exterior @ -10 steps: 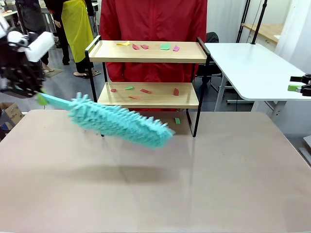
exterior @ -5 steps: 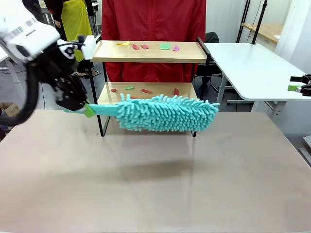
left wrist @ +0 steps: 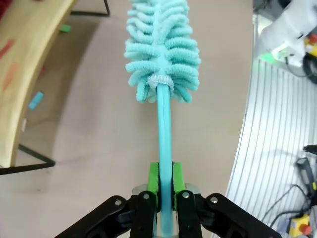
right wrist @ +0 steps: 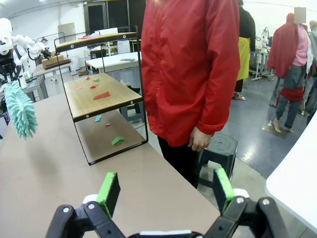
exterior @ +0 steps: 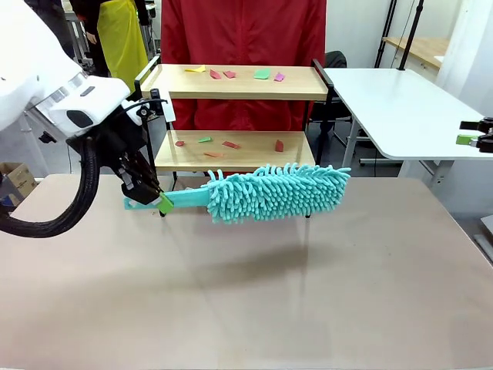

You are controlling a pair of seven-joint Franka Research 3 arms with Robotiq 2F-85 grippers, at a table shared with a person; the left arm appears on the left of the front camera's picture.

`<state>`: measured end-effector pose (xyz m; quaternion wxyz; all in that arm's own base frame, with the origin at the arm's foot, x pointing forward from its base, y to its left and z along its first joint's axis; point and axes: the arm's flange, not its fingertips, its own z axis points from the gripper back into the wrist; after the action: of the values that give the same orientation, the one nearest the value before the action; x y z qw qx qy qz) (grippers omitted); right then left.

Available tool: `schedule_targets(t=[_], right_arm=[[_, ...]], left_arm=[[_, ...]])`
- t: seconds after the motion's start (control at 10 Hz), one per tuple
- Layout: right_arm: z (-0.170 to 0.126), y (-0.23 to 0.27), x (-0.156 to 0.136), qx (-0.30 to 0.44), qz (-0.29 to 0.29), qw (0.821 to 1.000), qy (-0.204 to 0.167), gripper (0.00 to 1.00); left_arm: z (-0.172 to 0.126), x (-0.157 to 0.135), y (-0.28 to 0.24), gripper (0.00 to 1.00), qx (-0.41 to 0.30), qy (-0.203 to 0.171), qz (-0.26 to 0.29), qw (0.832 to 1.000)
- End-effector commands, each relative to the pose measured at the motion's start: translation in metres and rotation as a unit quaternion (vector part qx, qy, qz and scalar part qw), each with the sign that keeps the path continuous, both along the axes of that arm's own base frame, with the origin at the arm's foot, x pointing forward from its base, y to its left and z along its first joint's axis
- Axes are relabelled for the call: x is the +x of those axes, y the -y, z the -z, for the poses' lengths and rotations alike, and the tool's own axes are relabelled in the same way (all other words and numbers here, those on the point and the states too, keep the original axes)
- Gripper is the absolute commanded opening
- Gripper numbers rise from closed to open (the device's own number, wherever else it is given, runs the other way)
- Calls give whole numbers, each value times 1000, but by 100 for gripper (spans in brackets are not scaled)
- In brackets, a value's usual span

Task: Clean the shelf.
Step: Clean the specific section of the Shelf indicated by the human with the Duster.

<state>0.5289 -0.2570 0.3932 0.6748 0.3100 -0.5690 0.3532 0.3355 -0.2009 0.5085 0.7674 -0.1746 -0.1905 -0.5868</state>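
Gripping duster (exterior: 273,193), left gripper (exterior: 159,203); head before shelf (exterior: 239,91) lower front edge.

Robotics lab: robot arm (exterior: 38,69), white worktables (exterior: 400,108), cam tripods (exterior: 414,31) in bkgd.

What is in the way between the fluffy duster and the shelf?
Nothing I can see. The left gripper holds the duster in front of the lower board of the shelf, apart from it, with only open air between them.
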Motion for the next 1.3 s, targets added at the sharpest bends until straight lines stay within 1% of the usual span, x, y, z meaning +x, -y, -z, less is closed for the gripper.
schedule_targets(t=[0.0,0.1,0.2,0.3,0.4,0.5,0.6,0.7,0.8,0.9,1.1,1.2], right_arm=[[-7,-4,1,-5,5,1000,-6,100],[-7,-4,1,-5,5,1000,-6,100],[-7,-4,1,-5,5,1000,-6,100],[-7,-4,1,-5,5,1000,-6,100],[-7,-4,1,-5,5,1000,-6,100],[-7,-4,1,-5,5,1000,-6,100],[-7,-4,1,-5,5,1000,-6,100],[-7,-4,1,-5,5,1000,-6,100],[-7,-4,1,-5,5,1000,-6,100],[-7,-4,1,-5,5,1000,-6,100],[-7,-4,1,-5,5,1000,-6,100],[-7,-4,1,-5,5,1000,-6,100]], left_arm=[[-8,5,-5,13,-3,12,17,1000],[0,0,0,13,0,0,0,1000],[-6,18,29,13,9,-25,-25,999],[2,20,44,13,17,-43,-70,996],[10,13,45,13,11,-46,-103,994],[16,2,46,13,6,-42,-138,990],[19,-5,46,13,11,-44,-161,986],[21,-12,48,13,20,-58,-168,984],[23,-18,52,13,41,-66,-178,981],[22,-20,53,13,63,-84,-188,977],[23,-13,58,13,72,-103,-230,965],[25,-7,65,13,57,-112,-251,960]])
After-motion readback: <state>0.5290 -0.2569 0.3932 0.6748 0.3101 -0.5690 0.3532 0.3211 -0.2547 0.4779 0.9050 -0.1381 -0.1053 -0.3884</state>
